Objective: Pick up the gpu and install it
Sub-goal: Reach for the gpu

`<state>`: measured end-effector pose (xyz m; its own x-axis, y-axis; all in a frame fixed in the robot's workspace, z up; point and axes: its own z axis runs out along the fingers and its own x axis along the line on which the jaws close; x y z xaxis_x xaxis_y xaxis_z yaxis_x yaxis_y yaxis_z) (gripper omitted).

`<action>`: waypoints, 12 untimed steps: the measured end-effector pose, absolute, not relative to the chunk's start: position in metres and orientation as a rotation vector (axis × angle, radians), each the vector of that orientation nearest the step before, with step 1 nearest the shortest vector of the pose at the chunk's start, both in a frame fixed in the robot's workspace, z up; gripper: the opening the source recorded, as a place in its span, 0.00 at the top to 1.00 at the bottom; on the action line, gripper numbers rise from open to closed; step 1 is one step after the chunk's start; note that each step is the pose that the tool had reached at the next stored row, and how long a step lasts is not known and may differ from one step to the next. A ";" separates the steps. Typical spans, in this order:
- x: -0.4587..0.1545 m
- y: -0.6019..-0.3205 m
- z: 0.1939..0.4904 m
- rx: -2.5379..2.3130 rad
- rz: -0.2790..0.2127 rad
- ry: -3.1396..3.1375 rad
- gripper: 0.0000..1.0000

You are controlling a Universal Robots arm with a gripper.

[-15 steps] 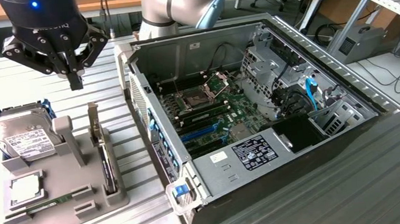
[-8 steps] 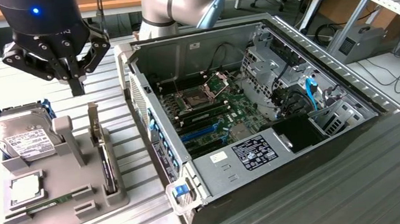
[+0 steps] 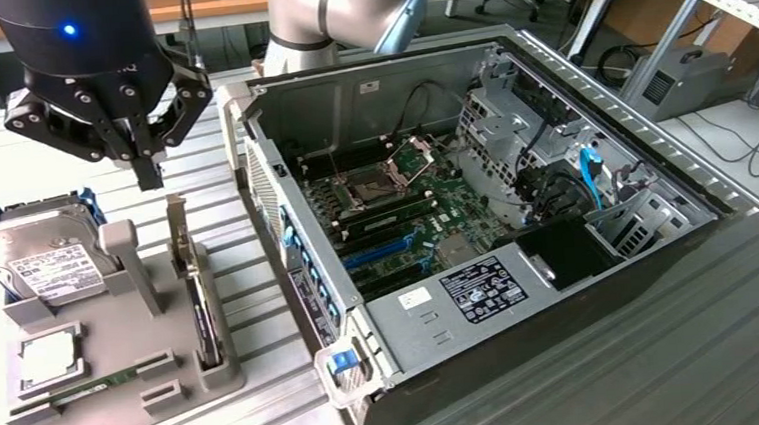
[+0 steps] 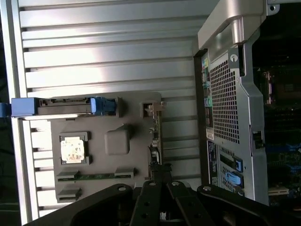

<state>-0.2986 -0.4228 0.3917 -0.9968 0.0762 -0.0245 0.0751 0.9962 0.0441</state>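
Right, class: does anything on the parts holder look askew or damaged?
Nothing stands out. The gpu stands upright in its slot on the gray holder, and the hard drive rests in its cradle.

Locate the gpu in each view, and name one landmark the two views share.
Exterior view: the gpu stands on edge along the gray holder's side nearest the computer case, toward the exterior view's left.
Wrist view: the gpu shows edge-on as a thin strip on the holder's side facing the case.
Shared landmark: the square silver chip lying flat in the holder.
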 end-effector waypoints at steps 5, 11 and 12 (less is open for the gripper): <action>-0.299 -0.427 0.392 0.118 0.067 3.113 0.89; -0.299 -0.432 0.392 0.118 0.067 3.112 0.89; -0.299 -0.433 0.392 0.118 0.067 3.113 0.89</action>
